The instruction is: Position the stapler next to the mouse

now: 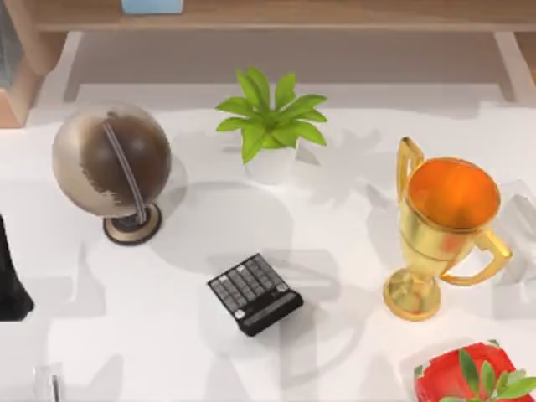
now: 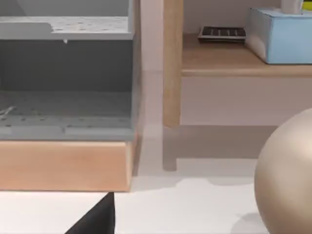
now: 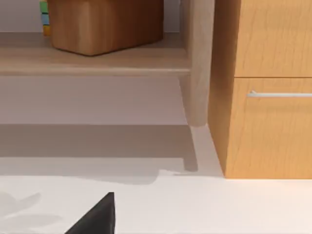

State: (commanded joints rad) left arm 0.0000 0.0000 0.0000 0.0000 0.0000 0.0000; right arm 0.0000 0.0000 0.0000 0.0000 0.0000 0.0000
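Observation:
The stapler point(image 1: 50, 385), small and pale with a dark line along its middle, lies at the front left corner of the white table, cut by the picture's lower edge. The mouse is out of view. My left gripper point(image 1: 10, 280) is a dark shape at the table's left edge, left of the globe and behind the stapler, apart from it. A dark tip of it shows low in the left wrist view point(image 2: 97, 219). A dark tip of my right gripper point(image 3: 97, 217) hangs over bare table in front of a wooden cabinet.
A globe point(image 1: 111, 163) stands at the back left, a potted plant point(image 1: 270, 126) at the back middle, a gold trophy point(image 1: 444, 226) on the right. A black calculator point(image 1: 255, 293) lies in the middle, and a red object with green leaves sits at the front right. A wooden shelf point(image 1: 268, 17) runs along the back.

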